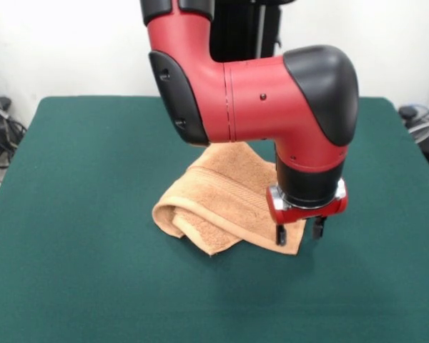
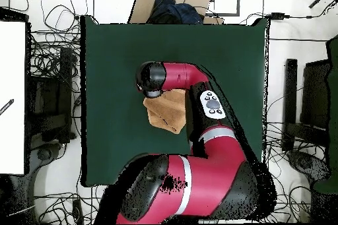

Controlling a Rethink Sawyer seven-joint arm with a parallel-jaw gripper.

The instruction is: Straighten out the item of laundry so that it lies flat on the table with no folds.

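The peach-orange towel [image 1: 222, 200] lies crumpled and folded over on the green table [image 1: 79, 214], near its middle; a rolled fold sits at its front-left side and a woven band runs across it. The towel also shows in the overhead view [image 2: 166, 113], partly hidden under the arm. My gripper [image 1: 299, 231] hangs just above the towel's front-right corner, its two short black fingers [image 1: 280, 234] pointing down with a gap between them and nothing in them. In the overhead view the arm's wrist hides the gripper. The white tag does not show.
The red and black arm [image 1: 250, 93] reaches over the back of the towel. Cables and boxes [image 2: 46, 103] lie off the table's sides. A cardboard box and dark cloth [image 2: 175, 8] sit beyond the table's far edge.
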